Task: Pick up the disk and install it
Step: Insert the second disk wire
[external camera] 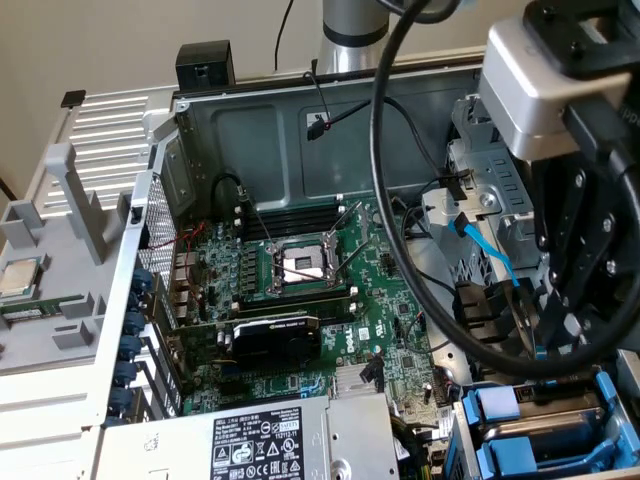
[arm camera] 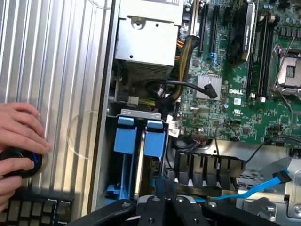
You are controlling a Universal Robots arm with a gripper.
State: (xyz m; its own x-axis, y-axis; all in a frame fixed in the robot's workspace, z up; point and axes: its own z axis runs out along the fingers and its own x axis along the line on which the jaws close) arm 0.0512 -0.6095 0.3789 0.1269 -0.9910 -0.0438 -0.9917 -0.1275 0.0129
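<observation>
Our gripper is clenched shut with nothing between its fingers; it hangs just above the drive cage, at the corner of the open computer case nearest the power supply; the arm reaches down steeply there, wrist camera looking into the case. Two blue carriers stand side by side in that cage, directly ahead of the gripper, their long axes running away from it toward the power supply; we judge the disk sits in one, though we cannot tell which. Beyond the case wall, a person's hand rests on a ribbed metal panel.
</observation>
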